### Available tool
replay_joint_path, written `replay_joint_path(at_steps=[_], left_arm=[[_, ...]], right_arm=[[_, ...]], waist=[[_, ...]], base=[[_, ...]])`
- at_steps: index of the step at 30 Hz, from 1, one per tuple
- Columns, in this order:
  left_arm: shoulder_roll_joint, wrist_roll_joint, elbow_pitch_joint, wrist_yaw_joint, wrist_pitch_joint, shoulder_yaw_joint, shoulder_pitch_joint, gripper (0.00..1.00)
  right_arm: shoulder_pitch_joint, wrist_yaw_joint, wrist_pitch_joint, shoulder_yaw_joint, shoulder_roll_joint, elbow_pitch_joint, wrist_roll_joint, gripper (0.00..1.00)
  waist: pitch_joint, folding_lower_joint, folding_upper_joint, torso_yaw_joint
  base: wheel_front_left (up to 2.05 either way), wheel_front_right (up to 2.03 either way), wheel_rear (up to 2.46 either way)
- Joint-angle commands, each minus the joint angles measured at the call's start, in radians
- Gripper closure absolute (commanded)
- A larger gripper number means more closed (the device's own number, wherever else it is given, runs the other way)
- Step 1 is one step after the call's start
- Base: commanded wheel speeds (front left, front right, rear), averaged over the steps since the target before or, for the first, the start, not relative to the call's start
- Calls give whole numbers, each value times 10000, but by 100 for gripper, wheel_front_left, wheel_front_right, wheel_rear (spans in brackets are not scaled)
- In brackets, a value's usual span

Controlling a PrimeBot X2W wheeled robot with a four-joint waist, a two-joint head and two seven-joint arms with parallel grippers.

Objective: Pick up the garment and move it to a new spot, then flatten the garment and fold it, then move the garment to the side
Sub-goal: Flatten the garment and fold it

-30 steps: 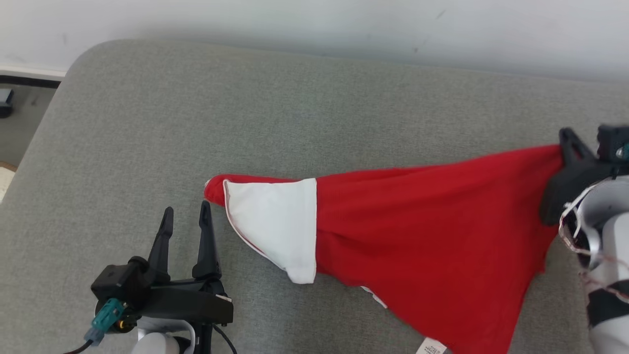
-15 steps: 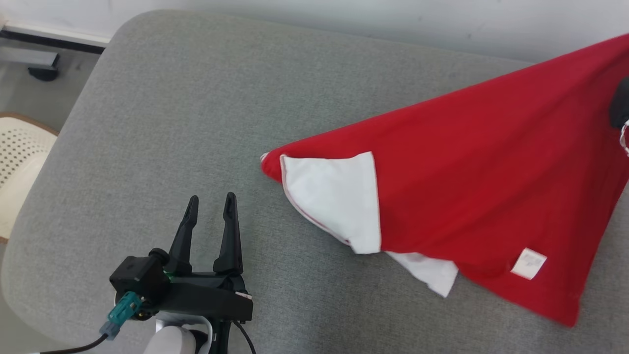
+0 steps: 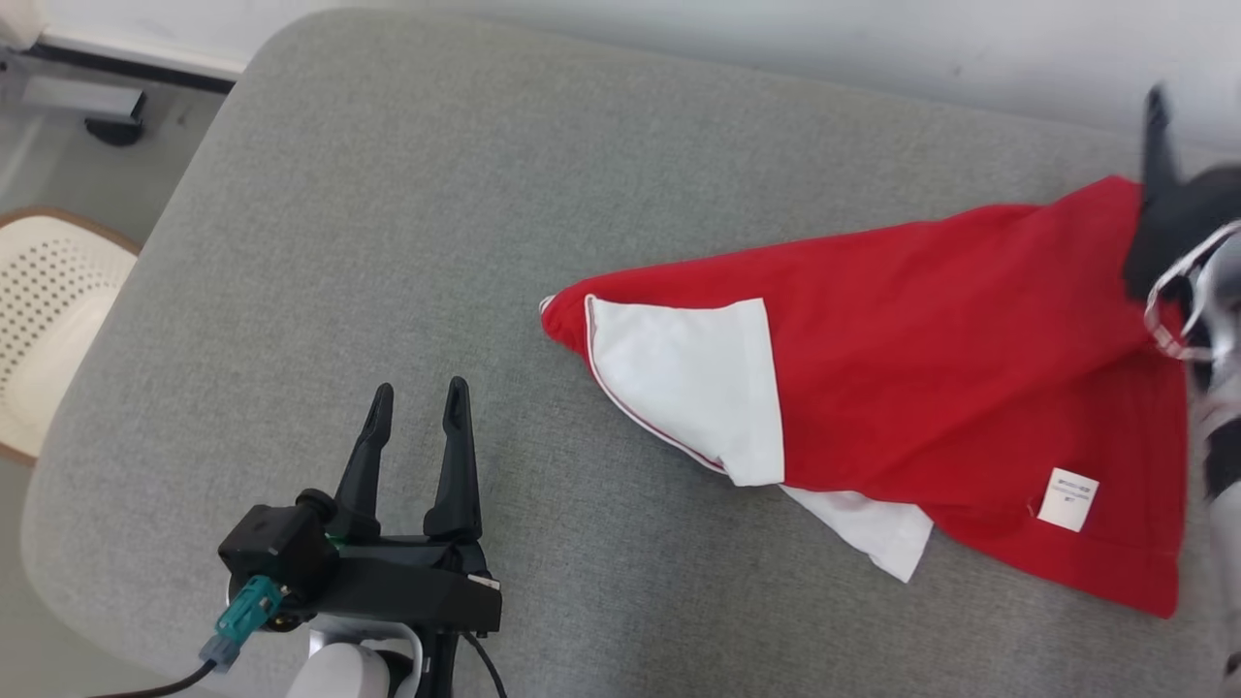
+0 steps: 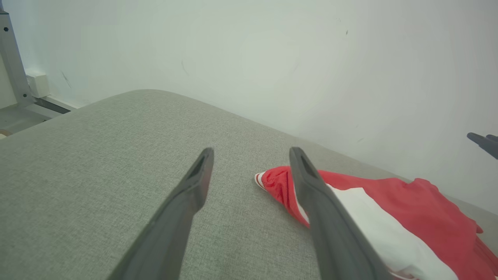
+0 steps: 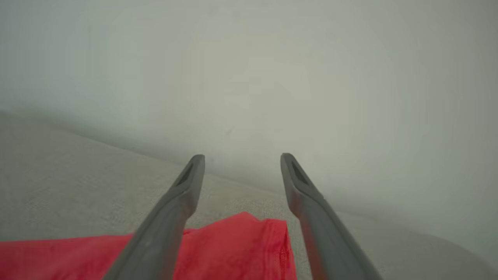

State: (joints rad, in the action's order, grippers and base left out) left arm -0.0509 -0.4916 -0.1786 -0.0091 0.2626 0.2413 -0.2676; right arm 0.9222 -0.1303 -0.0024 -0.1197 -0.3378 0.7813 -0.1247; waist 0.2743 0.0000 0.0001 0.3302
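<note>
The garment (image 3: pixel 921 359) is a red shirt lying spread on the grey cushion (image 3: pixel 388 223), right of centre. One white sleeve (image 3: pixel 688 388) faces my left side, and a small white label (image 3: pixel 1066 499) sits near the hem. My left gripper (image 3: pixel 417 393) stands open above the cushion, left of the sleeve and apart from it. In the left wrist view, the left gripper (image 4: pixel 252 151) has its right finger just right of the shirt's striped tip (image 4: pixel 272 182). My right gripper (image 3: pixel 1159 136) is blurred at the garment's far right corner. The right gripper (image 5: pixel 242 158) is open, with the red cloth (image 5: pixel 241 249) lying loose below its fingers.
A white wall (image 3: pixel 776 48) runs behind the cushion. A cream perforated chair (image 3: pixel 48 320) stands off the cushion's rounded left edge, with floor and a metal frame (image 3: pixel 78 97) beyond. Bare cushion stretches left and behind the garment.
My right gripper has opened and let go of the garment. The raised right corner has dropped onto the cushion. The head camera has shifted. The left gripper stays open.
</note>
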Motion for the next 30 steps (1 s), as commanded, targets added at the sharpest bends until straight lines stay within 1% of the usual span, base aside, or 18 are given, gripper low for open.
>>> replay_joint_path(at_steps=[1, 6, 8, 11, 12, 15, 18, 21, 23, 25, 26, 30], left_arm=[[5, 110, -11, -5, 36, -71, 119, 0], [4, 307, -179, -62, 36, -151, 313, 0], [4, 331, -250, -106, 36, -133, 426, 0], [4, 371, -384, -162, 37, -88, 479, 0], [4, 371, -384, -162, 37, -88, 479, 0], [-13, 418, -591, -256, 1, 91, 461, 0], [-36, 515, -836, -344, -219, 360, 277, 0], [-103, 614, -1066, -415, -528, 617, -25, 0], [-131, 718, -1240, -444, -725, 748, -273, 0], [-185, 824, -1473, -355, -961, 826, -552, 0], [-273, 934, -1771, -226, -1229, 803, -888, 0], [-475, 1126, -2442, -18, -1914, 871, -1625, 0]], right_arm=[[-404, -10, 33, -27, 188, 9, 265, 0], [-1567, -10, 469, 244, 707, -552, 1104, 0], [-2200, -10, 702, 368, 895, -1081, 1447, 0], [-3233, -10, 1012, 466, 1195, -2222, 1848, 0], [-3233, -10, 1012, 466, 1195, -2222, 1848, 0], [-4513, -10, 1403, 338, 1623, -3587, 2209, 0], [-5768, -10, 1773, 103, 2111, -4952, 2285, 0], [-6850, -10, 2125, -17, 2543, -6097, 2340, 0], [-7411, -10, 2299, -62, 2708, -6726, 2403, 0], [-7873, -10, 2416, -84, 2813, -7225, 2481, 0], [-8198, -10, 2510, 19, 2870, -7592, 2563, 0], [-8527, -12, 2591, 368, 2878, -7909, 3086, 0]], waist=[[-332, 0, -1, -280], [-863, 0, -1, -776], [-1073, 0, -1, -977], [-1352, 0, -1, -1300], [-1352, 0, -1, -1300], [-1567, 0, -1, -1604], [-1734, 0, -1, -1917], [-1844, 0, -1, -2227], [-1875, 0, -1, -2412], [-1888, 0, -1, -2609], [-1850, 0, -1, -2835], [-1670, 0, -1, -3278]], base=[[0, 0, 0], [0, 0, 0], [0, 0, 0], [0, 0, 0], [0, 0, 0], [0, 0, 0], [0, 0, 0], [0, 0, 0], [0, 0, 0], [0, 0, 0], [0, 0, 0], [0, 0, 0]])
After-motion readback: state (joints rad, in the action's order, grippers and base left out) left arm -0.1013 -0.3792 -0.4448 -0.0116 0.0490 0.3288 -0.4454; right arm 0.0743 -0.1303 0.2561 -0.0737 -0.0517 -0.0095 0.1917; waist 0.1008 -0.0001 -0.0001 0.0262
